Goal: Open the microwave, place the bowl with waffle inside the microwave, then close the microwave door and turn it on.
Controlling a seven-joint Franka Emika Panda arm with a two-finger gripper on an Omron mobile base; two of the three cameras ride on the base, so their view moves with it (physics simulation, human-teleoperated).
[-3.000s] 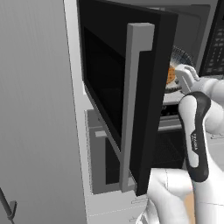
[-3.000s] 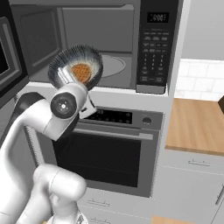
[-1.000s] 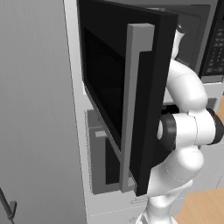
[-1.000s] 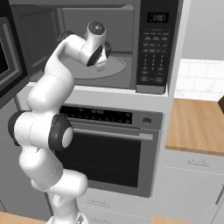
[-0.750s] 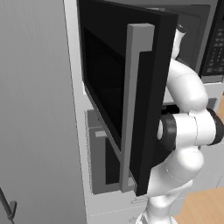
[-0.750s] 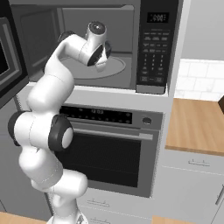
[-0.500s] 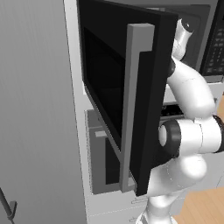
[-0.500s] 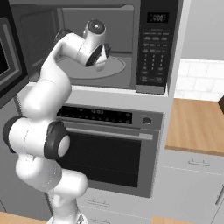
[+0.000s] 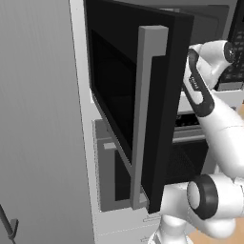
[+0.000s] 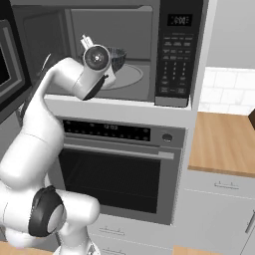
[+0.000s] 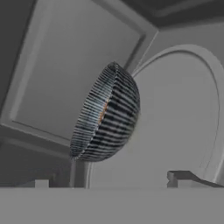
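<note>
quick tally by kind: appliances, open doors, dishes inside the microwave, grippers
appliances: 2, the microwave and the oven below it
open doors: 1, the microwave door, swung wide
dishes inside the microwave: 1, the striped bowl on the turntable
grippers: 1, the gripper, open, apart from the bowl
total: 5

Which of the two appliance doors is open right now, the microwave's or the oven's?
The microwave door, the black panel with the vertical bar handle, swung out wide. The oven door below, with its horizontal handle, is shut.
</note>
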